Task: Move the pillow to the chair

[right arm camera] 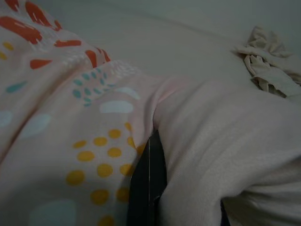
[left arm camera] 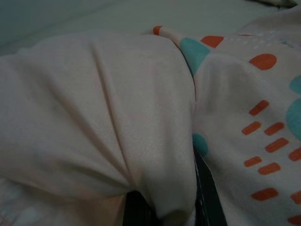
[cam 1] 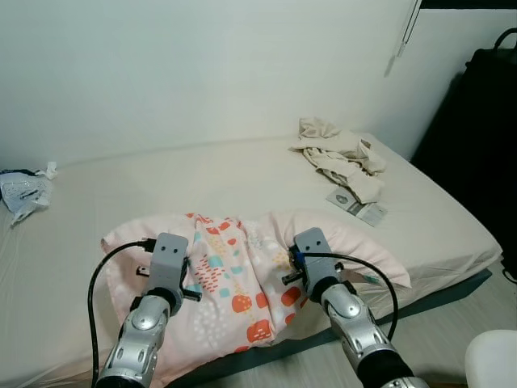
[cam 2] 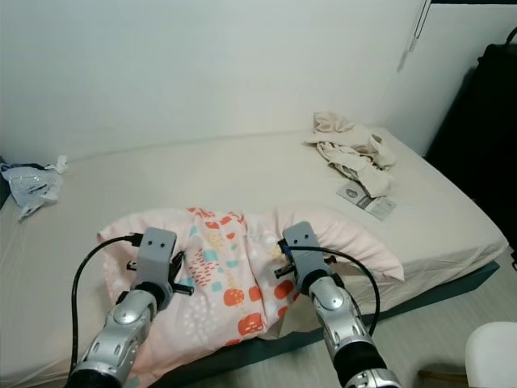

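A pale pink pillow [cam 1: 242, 275] with orange, teal and yellow patterns is held up over the front edge of the bed [cam 1: 210, 178]. Both grippers are pushed into it from the near side. My left gripper [left arm camera: 164, 207] is shut on a fold of the pillow's plain pink left part, with cloth bunched between its fingers [left arm camera: 207, 197]. My right gripper [right arm camera: 186, 202] is shut on a fold at the pillow's right part, one black finger [right arm camera: 148, 188] showing beside the dotted cloth. The fingertips are buried in fabric in the eye views.
A heap of cream clothes [cam 1: 339, 153] and a small flat packet [cam 1: 358, 206] lie on the bed's far right. A crumpled plastic bag [cam 1: 24, 194] sits at the left edge. A black object [cam 1: 485, 145] stands to the right. A white rounded thing [cam 1: 491, 360] is on the floor, bottom right.
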You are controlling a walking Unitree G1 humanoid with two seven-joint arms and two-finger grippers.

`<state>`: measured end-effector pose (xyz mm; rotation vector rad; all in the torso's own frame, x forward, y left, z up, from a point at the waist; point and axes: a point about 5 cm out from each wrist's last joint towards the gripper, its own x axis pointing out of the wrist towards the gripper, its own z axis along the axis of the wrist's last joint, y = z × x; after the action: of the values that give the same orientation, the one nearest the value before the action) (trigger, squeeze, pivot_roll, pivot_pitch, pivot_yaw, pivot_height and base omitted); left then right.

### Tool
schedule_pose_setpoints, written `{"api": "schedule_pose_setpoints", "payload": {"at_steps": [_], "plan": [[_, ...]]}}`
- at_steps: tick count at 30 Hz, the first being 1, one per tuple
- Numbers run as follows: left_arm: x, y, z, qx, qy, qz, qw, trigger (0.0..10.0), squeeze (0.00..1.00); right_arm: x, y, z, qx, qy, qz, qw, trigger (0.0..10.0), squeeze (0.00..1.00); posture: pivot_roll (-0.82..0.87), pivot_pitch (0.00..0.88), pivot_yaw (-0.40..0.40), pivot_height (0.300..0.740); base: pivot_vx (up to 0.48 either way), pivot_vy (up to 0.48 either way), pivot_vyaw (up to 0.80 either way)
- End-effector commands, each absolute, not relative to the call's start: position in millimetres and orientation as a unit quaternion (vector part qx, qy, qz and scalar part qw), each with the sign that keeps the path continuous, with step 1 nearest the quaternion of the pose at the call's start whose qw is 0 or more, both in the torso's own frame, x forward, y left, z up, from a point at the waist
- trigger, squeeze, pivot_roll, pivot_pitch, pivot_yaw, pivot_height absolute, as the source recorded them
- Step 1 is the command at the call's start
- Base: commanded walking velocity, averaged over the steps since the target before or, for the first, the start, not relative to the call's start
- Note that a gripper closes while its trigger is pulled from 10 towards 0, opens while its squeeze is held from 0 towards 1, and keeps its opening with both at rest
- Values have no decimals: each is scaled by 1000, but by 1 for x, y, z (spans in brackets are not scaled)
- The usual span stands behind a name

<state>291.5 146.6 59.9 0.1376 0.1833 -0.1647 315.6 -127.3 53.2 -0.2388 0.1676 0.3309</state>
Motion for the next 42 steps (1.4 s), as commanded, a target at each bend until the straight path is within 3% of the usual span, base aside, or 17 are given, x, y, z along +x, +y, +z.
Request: {"api": "schedule_pose_setpoints", "payload": {"at_steps": [1,5,42], "plan": [[297,135,76,75,49,-107,990,10000,0,323,-111,73,-110,29,191,975,10000,0,-31,17,-79,740,0,0,0],[298,136,78,75,39,-102,991,10000,0,322,-109,74,-112,23,196,974,10000,0,-31,17,-80,740,0,0,0],[306,152,96,83,-6,-9,997,10000,0,326,-103,80,-109,17,217,970,10000,0,-31,32,-100,740,0,0,-800]]}}
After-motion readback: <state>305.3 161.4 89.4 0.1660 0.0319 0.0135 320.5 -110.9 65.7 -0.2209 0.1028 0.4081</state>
